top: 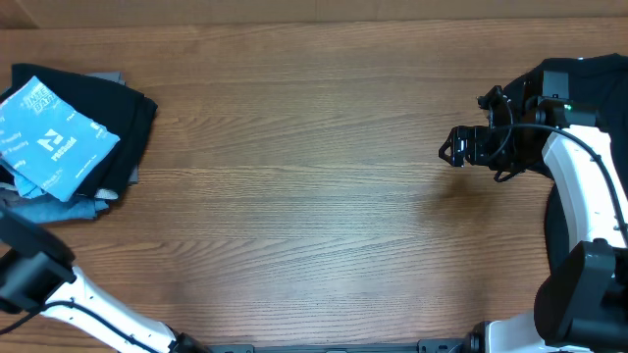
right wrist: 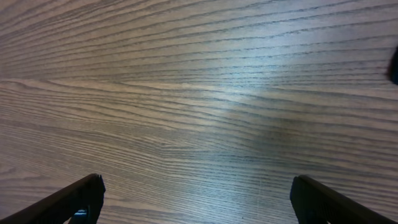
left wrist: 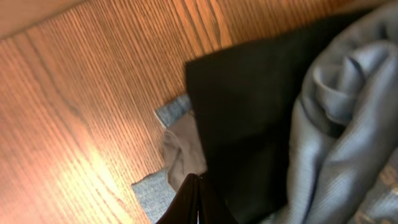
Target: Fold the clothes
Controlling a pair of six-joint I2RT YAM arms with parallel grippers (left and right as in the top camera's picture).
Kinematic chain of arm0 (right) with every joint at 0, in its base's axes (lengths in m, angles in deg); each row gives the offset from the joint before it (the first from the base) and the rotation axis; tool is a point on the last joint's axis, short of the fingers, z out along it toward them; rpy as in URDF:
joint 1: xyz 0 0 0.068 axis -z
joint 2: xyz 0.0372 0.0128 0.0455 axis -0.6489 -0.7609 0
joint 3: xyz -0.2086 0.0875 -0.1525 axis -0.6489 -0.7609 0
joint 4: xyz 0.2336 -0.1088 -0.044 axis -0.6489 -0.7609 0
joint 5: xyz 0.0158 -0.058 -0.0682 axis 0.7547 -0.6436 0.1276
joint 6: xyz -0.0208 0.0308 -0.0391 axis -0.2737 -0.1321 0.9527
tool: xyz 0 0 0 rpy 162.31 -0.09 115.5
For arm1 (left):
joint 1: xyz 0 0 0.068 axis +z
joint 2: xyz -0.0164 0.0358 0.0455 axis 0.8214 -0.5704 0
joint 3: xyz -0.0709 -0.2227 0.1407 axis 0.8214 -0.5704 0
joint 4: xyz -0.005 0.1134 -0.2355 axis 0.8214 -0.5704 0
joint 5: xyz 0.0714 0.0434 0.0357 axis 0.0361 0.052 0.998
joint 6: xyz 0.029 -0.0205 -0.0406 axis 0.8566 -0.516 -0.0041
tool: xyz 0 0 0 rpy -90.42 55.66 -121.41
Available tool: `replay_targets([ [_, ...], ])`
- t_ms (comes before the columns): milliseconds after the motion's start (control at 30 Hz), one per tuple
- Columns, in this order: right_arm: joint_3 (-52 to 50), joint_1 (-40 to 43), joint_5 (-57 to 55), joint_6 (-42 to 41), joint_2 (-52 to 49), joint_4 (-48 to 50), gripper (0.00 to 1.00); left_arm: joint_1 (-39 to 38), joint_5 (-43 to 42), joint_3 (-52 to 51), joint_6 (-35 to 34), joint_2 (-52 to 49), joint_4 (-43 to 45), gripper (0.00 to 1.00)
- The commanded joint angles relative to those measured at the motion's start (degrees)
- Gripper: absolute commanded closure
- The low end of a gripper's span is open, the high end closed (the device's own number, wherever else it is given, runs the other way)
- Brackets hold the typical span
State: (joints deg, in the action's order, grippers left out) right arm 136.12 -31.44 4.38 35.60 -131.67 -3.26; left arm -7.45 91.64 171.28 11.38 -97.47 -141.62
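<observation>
Fingers of my left gripper are pressed flat together, tip against tip, and I see nothing caught between them. They hang above the edge of the clothes pile. From the left wrist camera I get a black garment right ahead of the tips. A scrap of grey cloth and corners of a dull-blue garment poke out from under it onto the wood. To the right lies a rumpled blue-grey fabric; I cannot tell which garment that one is.

My right gripper is released, its jaws spread wide. On the right wrist camera its two fingers stand far apart at the bottom corners, with only bare wooden table between them. It holds nothing and hangs above the right part of the table, well apart from the pile.

From overhead, the sky-blue T-shirt is folded into a rough square, white lettering and logo facing up. It lies on top of the black garment at the far left edge of the table, touched by neither gripper. The left arm comes up from the bottom left corner, near the pile.
</observation>
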Motion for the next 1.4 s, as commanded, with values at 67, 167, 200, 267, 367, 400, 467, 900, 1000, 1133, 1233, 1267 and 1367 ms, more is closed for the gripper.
replay_targets([
  [67,0.2,0.1,0.0,0.0,1.2,0.3,0.00,2.4,-22.7,1.8,0.5,0.4,-0.5,0.94],
  [167,0.2,0.1,0.0,0.0,1.2,0.3,0.00,0.6,-31.0,3.0,0.0,2.2,-1.6,0.95],
  [200,0.2,0.1,0.0,0.0,1.2,0.3,0.00,-0.9,-31.3,3.1,-0.9,3.9,-2.0,0.95],
  [267,0.2,0.1,0.0,0.0,1.2,0.3,0.00,-4.2,-31.4,3.1,-1.3,7.5,-2.4,0.93],
  [367,0.2,0.1,0.0,0.0,1.2,0.3,0.00,-9.6,-31.3,3.1,-1.3,11.8,-4.0,0.49],
  [400,0.2,0.1,0.0,0.0,1.2,0.3,0.00,-11.2,-31.3,3.1,-1.3,12.5,-3.9,0.00],
  [467,0.2,0.1,0.0,0.0,1.2,0.3,0.00,-14.4,-31.3,3.1,-1.3,12.9,-3.6,0.00],
  [900,0.2,0.1,0.0,0.0,1.2,0.3,0.00,-24.3,-30.0,2.9,-1.3,12.7,-3.6,0.00],
  [1000,0.2,0.1,0.0,0.0,1.2,0.3,0.00,-24.3,-30.0,2.9,-1.3,12.7,-3.6,0.00],
  [1133,0.2,0.1,0.0,0.0,1.2,0.3,0.00,-24.3,-30.0,2.9,-1.3,12.7,-3.6,0.00],
  [1233,0.2,0.1,0.0,0.0,1.2,0.3,0.00,-24.3,-30.0,2.9,-1.3,12.7,-3.6,0.00],
  [1267,0.2,0.1,0.0,0.0,1.2,0.3,0.00,-24.3,-30.0,2.9,-1.3,12.7,-3.6,0.00],
  [1367,0.2,0.1,0.0,0.0,1.0,0.3,0.00,-24.3,-30.0,2.9,-1.3,12.7,-3.6,0.00],
])
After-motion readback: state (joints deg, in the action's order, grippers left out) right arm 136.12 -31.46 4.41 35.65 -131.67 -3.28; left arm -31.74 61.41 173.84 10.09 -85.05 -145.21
